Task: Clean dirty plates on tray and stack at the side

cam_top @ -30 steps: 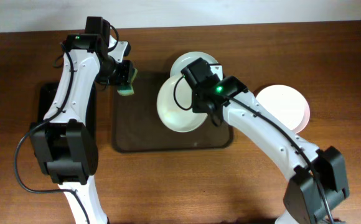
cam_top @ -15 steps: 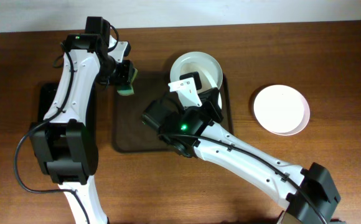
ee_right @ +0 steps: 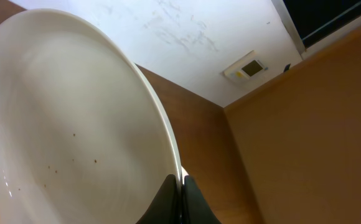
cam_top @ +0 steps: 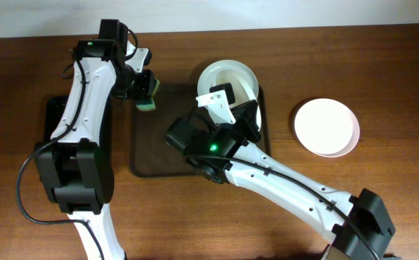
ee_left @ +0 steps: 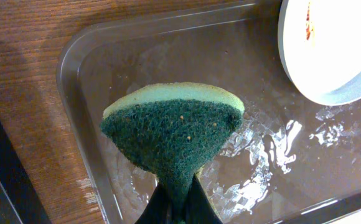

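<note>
Over the last second my right arm lifted and rolled at the wrist. The held plate [ee_right: 75, 124], which had lain flat and face-up below the overhead camera, now stood tipped up on its rim. My right claw [ee_right: 180, 183] was clenched on that rim. Its camera looked across the plate's face toward the table and the wall, and a few dark specks showed on the white. I judged the plate was being turned for a look and was about to be stacked.

My left claw [ee_left: 175, 193] had not moved. It pinched a sponge [ee_left: 171, 134], green rough side toward the camera, over a corner of the tray and apart from the held plate.

The brown tray held a wet sheen and one smeared plate [ee_left: 330, 50] at its far edge, marked with a reddish-brown streak, so it was not yet cleaned. A side plate [cam_top: 326, 127] lay alone on the table [cam_top: 383, 58], well apart from the tray on my right. It looked clean, and I took it as the start of the stack. A black tray [cam_top: 50, 115] lay beside the brown one under my left arm, and I could not tell what it held.
</note>
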Robot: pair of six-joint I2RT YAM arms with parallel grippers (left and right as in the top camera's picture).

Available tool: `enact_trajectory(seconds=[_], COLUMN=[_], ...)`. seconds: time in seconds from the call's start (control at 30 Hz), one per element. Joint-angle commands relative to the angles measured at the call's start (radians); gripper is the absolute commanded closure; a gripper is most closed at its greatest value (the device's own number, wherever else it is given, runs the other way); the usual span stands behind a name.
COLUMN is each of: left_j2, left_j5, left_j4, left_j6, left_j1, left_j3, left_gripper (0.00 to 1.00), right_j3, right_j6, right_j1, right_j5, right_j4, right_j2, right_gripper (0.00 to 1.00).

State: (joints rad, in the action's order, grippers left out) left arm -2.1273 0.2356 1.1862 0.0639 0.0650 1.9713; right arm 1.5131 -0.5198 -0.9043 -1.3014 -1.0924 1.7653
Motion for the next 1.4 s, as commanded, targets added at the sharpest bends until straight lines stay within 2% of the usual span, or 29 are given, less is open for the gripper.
enact_trajectory(seconds=[0.0, 0.17, 0.3, 0.4, 0.5, 0.67, 0.73, 0.9, 1.03, 1.13, 1.37], left_j2=[-0.005, -0.005, -0.005, -0.005, -0.005, -0.005, -0.005, -0.005, -0.005, -0.005, -0.005], left_j5=[0.000, 0.000, 0.000, 0.000, -0.015, -0.015, -0.016, -0.015, -0.015, -0.015, -0.015], left_j4=[0.000, 0.000, 0.001, 0.001, 0.001, 0.001, 0.001, 0.002, 0.001, 0.001, 0.001], left_j6=[0.009, 0.009, 0.009, 0.009, 0.009, 0.009, 0.009, 0.009, 0.009, 0.009, 0.009], left_j1=[-0.003, -0.003, -0.002, -0.003, -0.003, -0.003, -0.003, -0.003, -0.003, -0.003, -0.003], left_j3=[0.013, 0.013, 0.013, 0.013, 0.012, 0.012, 0.012, 0.011, 0.011, 0.011, 0.011], left_gripper=[0.99, 0.99, 1.00, 0.99, 0.99, 1.00, 1.00, 1.00, 0.99, 1.00, 0.99], right_j3=[0.016, 0.017, 0.030, 0.031, 0.031, 0.030, 0.030, 0.004, -0.130, -0.238, -0.441], right_j6=[-0.008, -0.016, -0.009, -0.079, -0.089, 0.045, 0.082, 0.146, 0.146, 0.146, 0.142], right_j1=[-0.006, 0.009, 0.023, 0.080, 0.223, 0.503, 0.616, 0.975, 1.237, 1.308, 1.316], right_j5=[0.032, 0.019, 0.178, 0.492, 0.820, 1.205, 1.285, 1.287, 1.291, 1.290, 1.291], right_j4=[-0.002, -0.018, -0.026, -0.025, 0.001, 0.014, 0.013, -0.001, 0.032, 0.100, 0.357], right_j2=[-0.029, -0.032, -0.038, -0.071, -0.141, -0.254, -0.277, -0.285, -0.285, -0.285, -0.259], right_gripper=[0.96, 0.96, 0.96, 0.96, 0.96, 0.96, 0.96, 0.96, 0.96, 0.96, 0.96])
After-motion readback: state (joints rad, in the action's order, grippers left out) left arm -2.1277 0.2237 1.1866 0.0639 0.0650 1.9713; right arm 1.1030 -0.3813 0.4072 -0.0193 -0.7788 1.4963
